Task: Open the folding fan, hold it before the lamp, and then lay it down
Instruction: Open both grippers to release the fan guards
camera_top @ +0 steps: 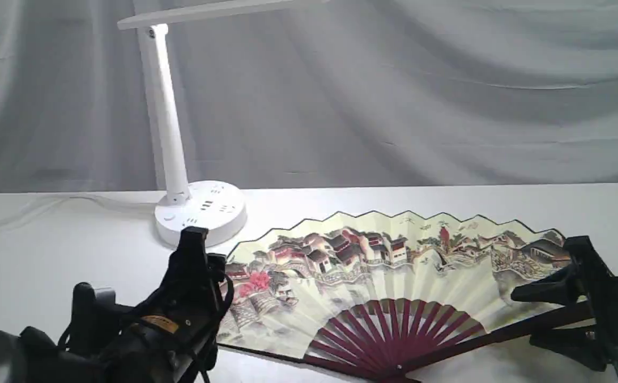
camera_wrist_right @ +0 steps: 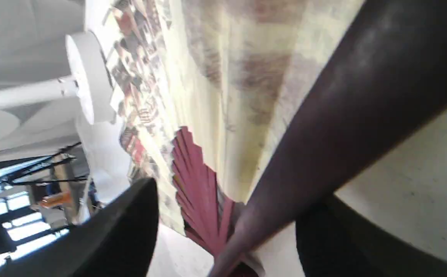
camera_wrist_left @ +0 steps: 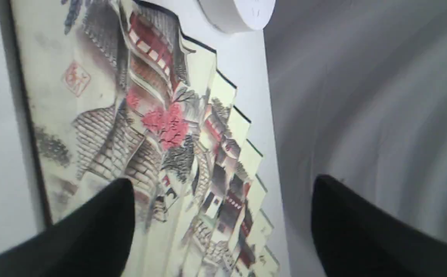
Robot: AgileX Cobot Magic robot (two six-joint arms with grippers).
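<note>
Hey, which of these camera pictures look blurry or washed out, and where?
Exterior view: mostly sharp, the folding fan clear, though the white table is nearly washed out beside the lamp. Left wrist view: painting readable, grey backdrop smeared. Right wrist view: softest, the dark guard close to the lens and blurred, one corner blown out.
</note>
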